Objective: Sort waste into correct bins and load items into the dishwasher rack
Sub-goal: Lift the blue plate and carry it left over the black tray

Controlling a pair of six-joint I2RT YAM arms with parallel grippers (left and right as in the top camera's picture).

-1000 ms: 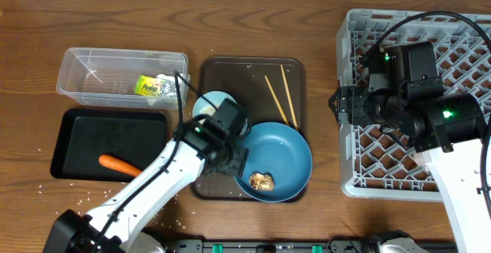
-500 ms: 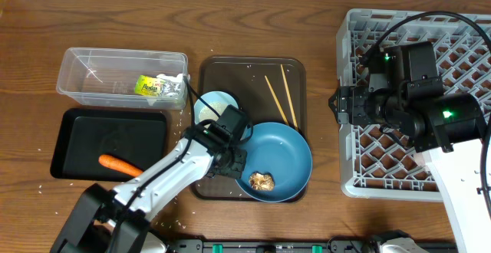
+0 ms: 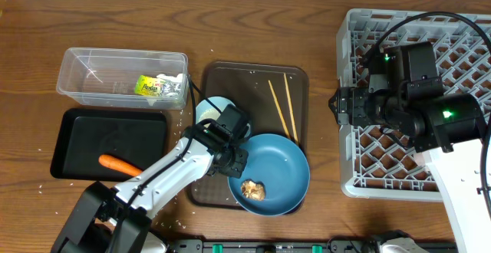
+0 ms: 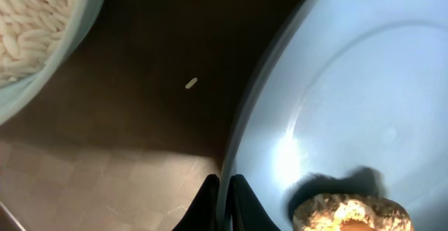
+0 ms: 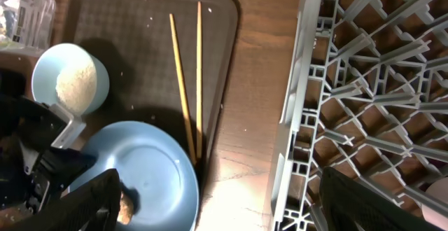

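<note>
The large blue dish (image 3: 278,169) (image 4: 350,84) (image 5: 157,168) lies on the front part of the brown serving tray (image 3: 245,80). A brown lumpy food scrap (image 3: 252,189) (image 4: 346,213) rests in it. My left gripper (image 3: 236,161) (image 4: 225,189) is shut on the dish's left rim, one finger inside and one outside. A light-blue cup (image 3: 211,107) (image 5: 70,84) holding rice stands just behind it. Two chopsticks (image 3: 280,107) (image 5: 185,91) lie on the tray. My right gripper (image 3: 341,107) (image 5: 220,203) hangs open at the left edge of the grey rack (image 3: 460,46) (image 5: 364,84), holding nothing.
At the back left, the clear tub (image 3: 77,77) holds the yellow-green wrapper (image 3: 157,87). In front of it, the black tray (image 3: 84,138) holds the carrot (image 3: 116,163). Rice grains are scattered on the wooden table near the front left.
My left gripper has closed onto the dish's rim. The dish, with the scrap in it, has slid a little toward the front of the table. The right arm has not moved.
</note>
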